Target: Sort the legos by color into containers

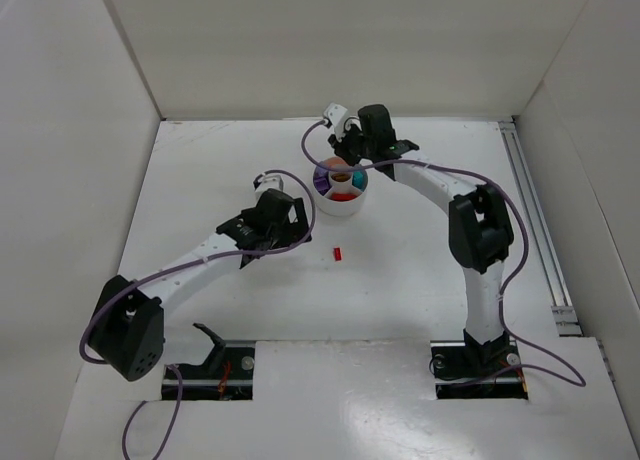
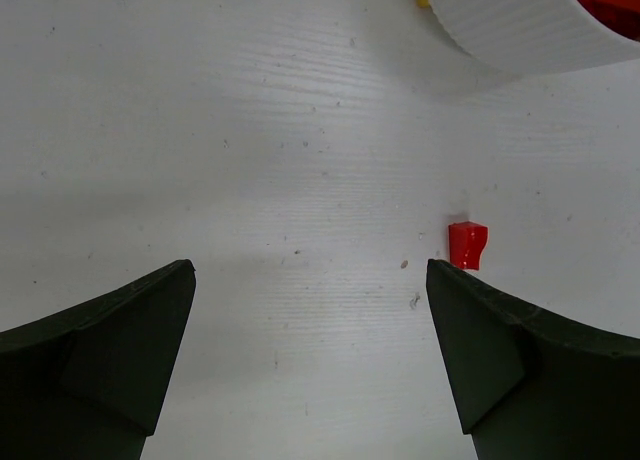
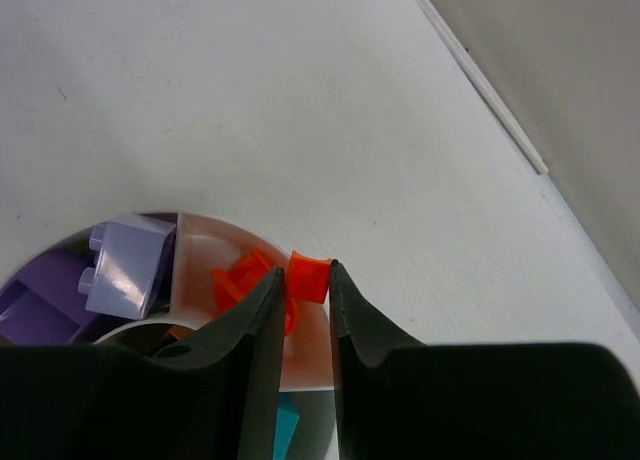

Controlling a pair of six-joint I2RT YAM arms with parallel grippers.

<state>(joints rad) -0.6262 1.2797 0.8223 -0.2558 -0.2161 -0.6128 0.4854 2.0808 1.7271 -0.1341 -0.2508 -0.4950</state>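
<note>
My right gripper (image 3: 304,278) is clamped on a small orange brick (image 3: 310,270), held at the outer rim of the round white dish (image 1: 336,209), over the section holding orange pieces. A lilac brick (image 3: 125,268) lies in the neighbouring section. My left gripper (image 2: 308,275) hangs over the table (image 2: 250,130), jaws wide apart. A red brick (image 2: 467,245) lies just beside its right finger.

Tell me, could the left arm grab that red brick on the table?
Probably yes: the left gripper is open, and the red brick lies loose just beyond one fingertip, with nothing between them.
</note>
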